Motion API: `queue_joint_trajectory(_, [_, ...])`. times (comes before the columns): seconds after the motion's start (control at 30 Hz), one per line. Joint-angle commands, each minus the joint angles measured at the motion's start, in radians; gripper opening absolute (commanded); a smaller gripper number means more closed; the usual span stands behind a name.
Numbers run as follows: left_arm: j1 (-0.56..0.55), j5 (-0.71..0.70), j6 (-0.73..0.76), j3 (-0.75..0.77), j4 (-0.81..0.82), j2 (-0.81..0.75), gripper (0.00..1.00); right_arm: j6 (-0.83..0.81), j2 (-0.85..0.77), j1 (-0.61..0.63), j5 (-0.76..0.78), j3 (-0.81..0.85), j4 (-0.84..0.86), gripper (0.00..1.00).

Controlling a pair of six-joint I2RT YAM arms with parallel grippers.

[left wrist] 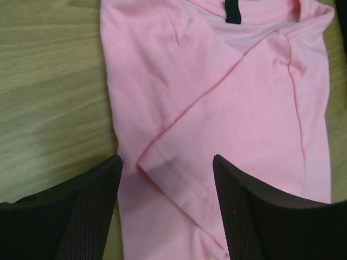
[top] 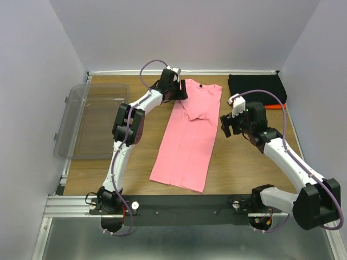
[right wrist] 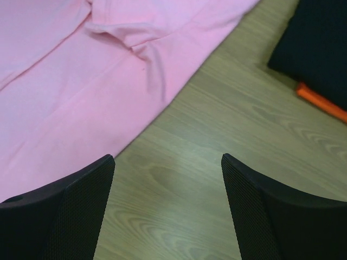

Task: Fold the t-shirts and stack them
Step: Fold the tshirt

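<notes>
Far left of the overhead frame, the clear plastic tub [top: 89,122] is seen at the table's edge, well apart from the shirts. Upper centre, the left gripper [top: 177,92] is held over the collar end of the pink t-shirt [top: 187,141], jaws spread wide, nothing pinched; in its wrist view a folded-in sleeve edge is framed between the fingers. The pink shirt is laid lengthwise down the middle, sides turned in. Right of centre, the right gripper [top: 229,125] is poised over bare wood just beside the shirt's edge, jaws apart, nothing held. Upper right, the black t-shirt [top: 257,89] is folded, a sliver of the orange-red t-shirt [top: 276,106] shown at its lower edge. Risk: if only the top layer is caught, the sleeve fold could be dragged open; a one-sided lift could leave the strip skewed
</notes>
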Motion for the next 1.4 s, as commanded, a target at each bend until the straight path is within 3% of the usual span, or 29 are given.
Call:
queue_joint_trajectory(0.0, [0.021, -0.053, 0.047, 0.156, -0.121, 0.078, 0.73, 0.070, 0.005, -0.014, -0.117, 0.014, -0.020, 0.87])
queue_joint_trajectory(0.2, [0.053, -0.018, 0.039, 0.280, -0.177, 0.168, 0.66, 0.075, 0.011, -0.035, -0.130, 0.016, -0.021, 0.87])
queue_joint_trajectory(0.3, [0.057, 0.100, 0.036, 0.355, -0.237, 0.229, 0.61, 0.073, 0.009, -0.041, -0.120, 0.020, -0.020, 0.87])
queue_joint_trajectory(0.53, [0.059, 0.228, 0.001, 0.374, -0.230, 0.271, 0.54, 0.078, -0.014, -0.075, -0.131, 0.014, -0.020, 0.87])
queue_joint_trajectory(0.73, [0.065, 0.274, -0.027, 0.374, -0.211, 0.285, 0.28, 0.081, -0.031, -0.095, -0.140, 0.013, -0.020, 0.87])
queue_joint_trajectory(0.77, [0.068, 0.269, -0.039, 0.373, -0.210, 0.280, 0.15, 0.081, -0.035, -0.098, -0.145, 0.010, -0.020, 0.87])
queue_joint_trajectory(0.83, [0.076, 0.239, -0.058, 0.354, -0.199, 0.268, 0.00, 0.081, -0.035, -0.101, -0.148, 0.007, -0.020, 0.87])
queue_joint_trajectory(1.27, [0.212, 0.088, -0.122, -0.083, -0.023, 0.003, 0.00, 0.086, -0.034, -0.120, -0.163, 0.007, -0.021, 0.87])
queue_joint_trajectory(1.37, [0.228, 0.091, -0.122, -0.111, -0.003, -0.020, 0.02, 0.081, -0.031, -0.120, -0.169, 0.004, -0.023, 0.87])
